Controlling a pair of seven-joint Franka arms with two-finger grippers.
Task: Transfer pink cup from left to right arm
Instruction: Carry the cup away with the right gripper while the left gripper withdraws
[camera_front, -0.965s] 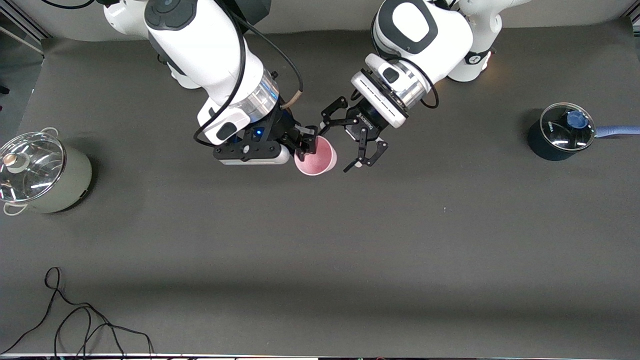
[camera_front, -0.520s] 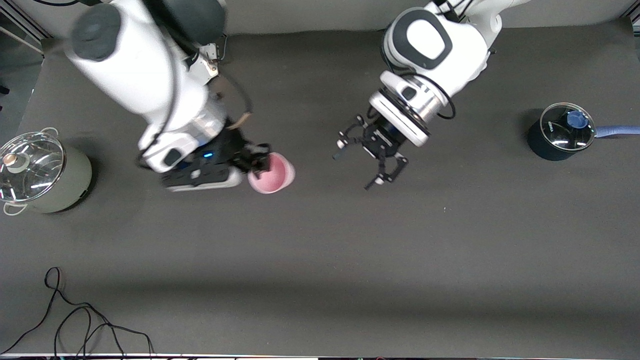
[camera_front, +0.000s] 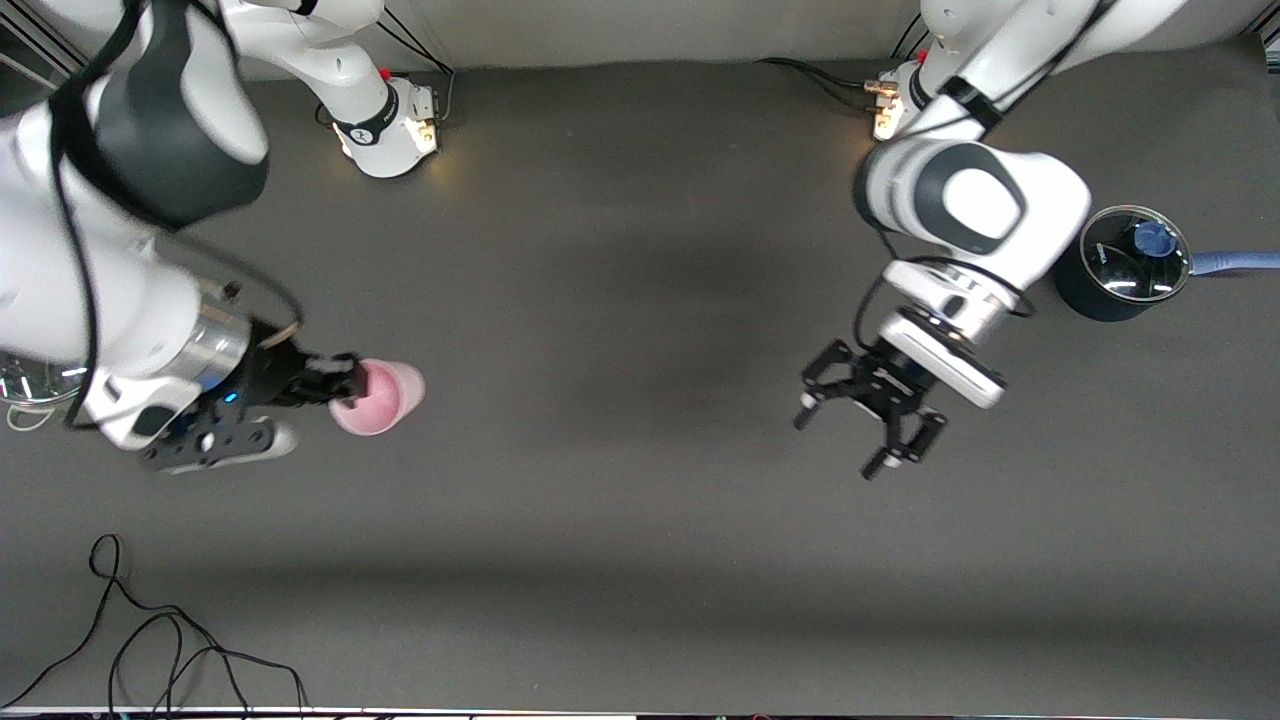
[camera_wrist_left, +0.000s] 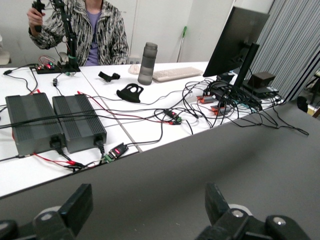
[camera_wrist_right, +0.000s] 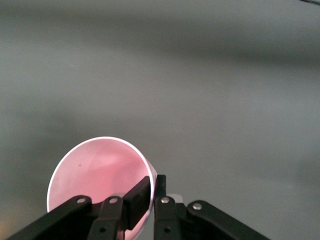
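Observation:
The pink cup (camera_front: 388, 396) hangs over the table toward the right arm's end, about upright. My right gripper (camera_front: 345, 386) is shut on its rim. In the right wrist view one finger sits inside the pink cup (camera_wrist_right: 95, 170) and the other outside, so the right gripper (camera_wrist_right: 154, 183) pinches the wall. My left gripper (camera_front: 838, 441) is over the table toward the left arm's end, well apart from the cup. It stands open, and in its own view the left gripper (camera_wrist_left: 148, 200) has only bare table between its fingers.
A dark pot (camera_front: 1118, 264) with a glass lid and a blue handle stands at the left arm's end. The pale lidded pot (camera_front: 22, 384) is mostly hidden under the right arm. A black cable (camera_front: 150, 640) lies near the front edge.
The arms have drawn apart. The right arm carried the pink cup toward its end of the table. The left arm swung toward its own end, open and empty.

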